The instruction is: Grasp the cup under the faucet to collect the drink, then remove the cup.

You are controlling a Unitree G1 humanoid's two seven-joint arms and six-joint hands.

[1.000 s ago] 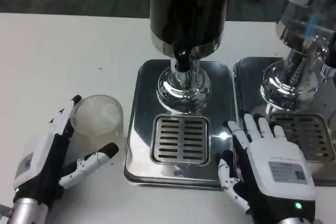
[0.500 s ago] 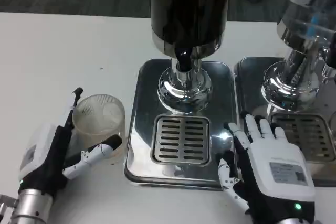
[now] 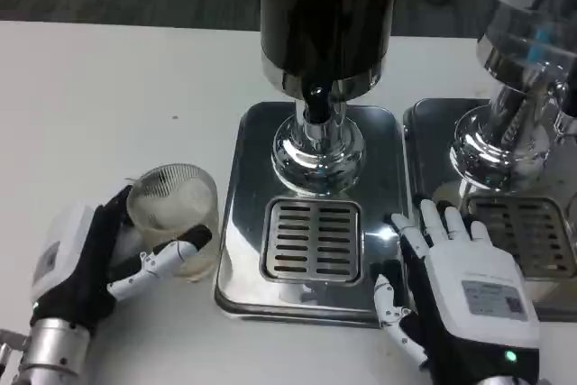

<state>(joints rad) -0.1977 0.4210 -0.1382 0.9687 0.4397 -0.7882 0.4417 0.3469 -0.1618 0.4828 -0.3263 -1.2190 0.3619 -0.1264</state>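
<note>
Clear ribbed plastic cup (image 3: pixel 174 216) on the white table (image 3: pixel 108 96) just left of the dispenser's steel drip tray (image 3: pixel 311 223), contents unclear, left hand (image 3: pixel 99 259) wrapped around the cup, right hand (image 3: pixel 455 290) flat with fingers spread, holding nothing, beside the tray

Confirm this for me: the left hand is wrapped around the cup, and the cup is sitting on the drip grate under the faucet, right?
Not quite. In the head view the left hand is wrapped around the cup, but the cup is on the white table, left of the drip grate, not on it.
</note>
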